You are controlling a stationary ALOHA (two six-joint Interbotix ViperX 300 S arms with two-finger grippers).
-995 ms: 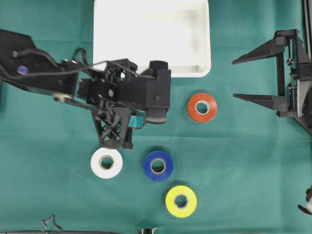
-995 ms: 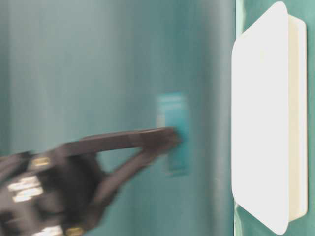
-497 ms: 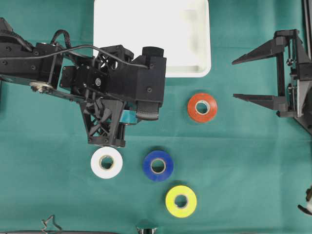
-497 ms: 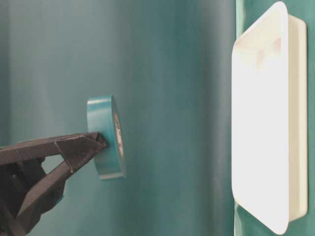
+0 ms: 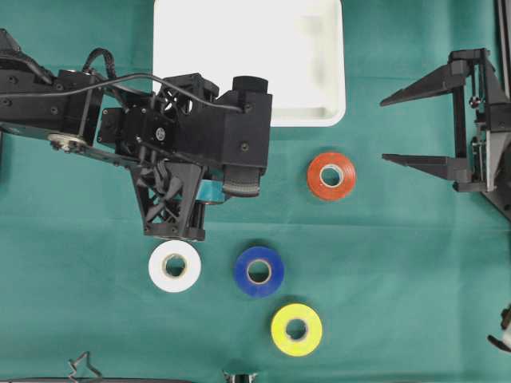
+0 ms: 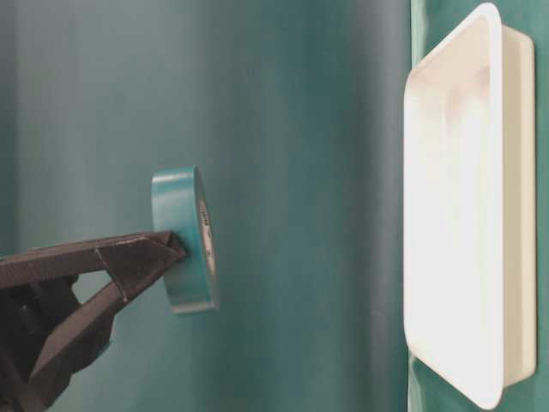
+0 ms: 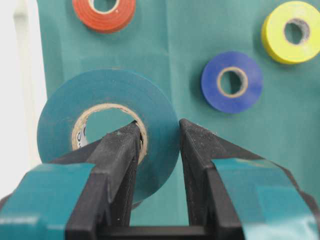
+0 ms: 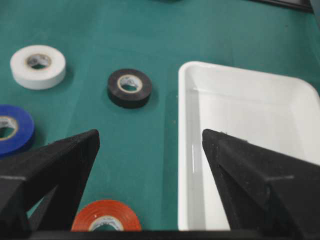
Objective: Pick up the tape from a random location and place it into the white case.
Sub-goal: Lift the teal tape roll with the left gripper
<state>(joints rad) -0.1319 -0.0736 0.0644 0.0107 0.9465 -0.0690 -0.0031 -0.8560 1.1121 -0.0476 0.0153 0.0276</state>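
Left of centre on the green cloth-covered table [image 5: 80, 303], I see my left gripper [image 7: 157, 150] clamped on the wall of the teal tape roll [image 7: 107, 127], lifted clear of the cloth, one finger through its core. Just beyond, at the far edge, lies the shallow white plastic case [image 5: 327, 116]. Near the right edge my right gripper [image 5: 391, 128] hangs with jaws spread wide, empty.
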